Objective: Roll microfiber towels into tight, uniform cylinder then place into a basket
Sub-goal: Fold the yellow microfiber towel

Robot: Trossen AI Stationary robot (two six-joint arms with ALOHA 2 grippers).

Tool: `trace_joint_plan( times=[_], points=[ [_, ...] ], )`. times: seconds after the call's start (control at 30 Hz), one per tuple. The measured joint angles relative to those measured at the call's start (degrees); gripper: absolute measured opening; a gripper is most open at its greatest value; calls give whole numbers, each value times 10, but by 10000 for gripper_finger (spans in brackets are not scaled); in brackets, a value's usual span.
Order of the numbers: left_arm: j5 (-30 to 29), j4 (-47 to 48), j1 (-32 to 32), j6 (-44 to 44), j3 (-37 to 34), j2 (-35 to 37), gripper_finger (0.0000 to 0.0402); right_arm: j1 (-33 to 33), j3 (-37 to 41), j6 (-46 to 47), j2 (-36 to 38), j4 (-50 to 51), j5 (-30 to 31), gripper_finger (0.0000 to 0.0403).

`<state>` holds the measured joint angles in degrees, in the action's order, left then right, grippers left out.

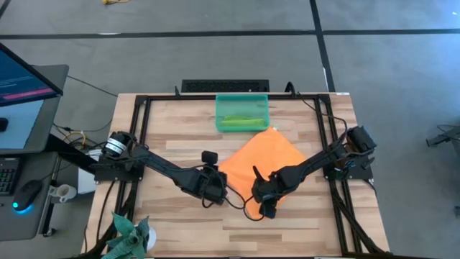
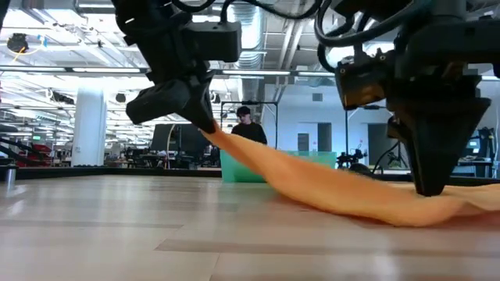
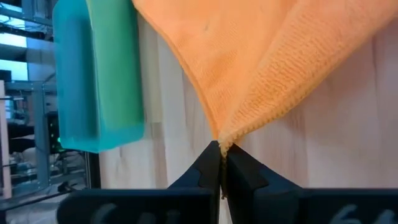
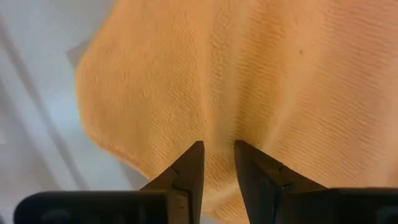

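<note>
Orange towel [image 1: 260, 160] corner is pinched and lifted by left gripper [image 3: 222, 163]; right gripper [image 4: 217, 163] is pressed onto it, fingers parted.

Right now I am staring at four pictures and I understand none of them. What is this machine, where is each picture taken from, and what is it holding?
These are two robot arms at a wooden table. One picture looks straight down, one looks level across the tabletop, and two come from cameras on the arms' wrists. The left gripper has its fingers shut on a corner of the orange towel and lifts it. The right gripper sits at the towel's near edge, fingers slightly apart with cloth between them. Behind stands a teal basket holding a green towel.
</note>
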<state>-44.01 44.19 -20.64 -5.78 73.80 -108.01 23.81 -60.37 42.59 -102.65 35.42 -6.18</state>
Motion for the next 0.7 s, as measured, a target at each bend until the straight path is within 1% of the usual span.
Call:
trace_joint_plan(
  times=[0.13, 0.27, 0.4, 0.43, 0.53, 0.57, 0.63, 0.7],
  points=[
    [0, 27, 0, -20, 0, 0, 0, 18, -9, -2, 0, 5, 8, 111],
    [9, 30, 0, -33, 0, 0, 0, 56, -9, 23, 0, -40, 83, 111],
    [79, 31, -4, -64, 0, 0, 0, 107, -9, 58, 0, -51, 172, 111],
    [96, 31, -8, -70, 0, 0, 0, 117, -9, 63, 0, -48, 203, 111],
    [160, 31, -22, -91, 0, 0, 0, 135, -9, 73, 0, -28, 328, 111],
    [181, 31, -27, -102, 0, 0, 0, 135, -9, 79, 0, -18, 357, 111],
    [218, 31, -39, -135, 0, 0, 0, 128, -9, 100, 0, 5, 385, 111],
    [258, 31, -50, -176, 0, 0, 0, 117, -9, 132, 0, 24, 387, 111]
  ],
)
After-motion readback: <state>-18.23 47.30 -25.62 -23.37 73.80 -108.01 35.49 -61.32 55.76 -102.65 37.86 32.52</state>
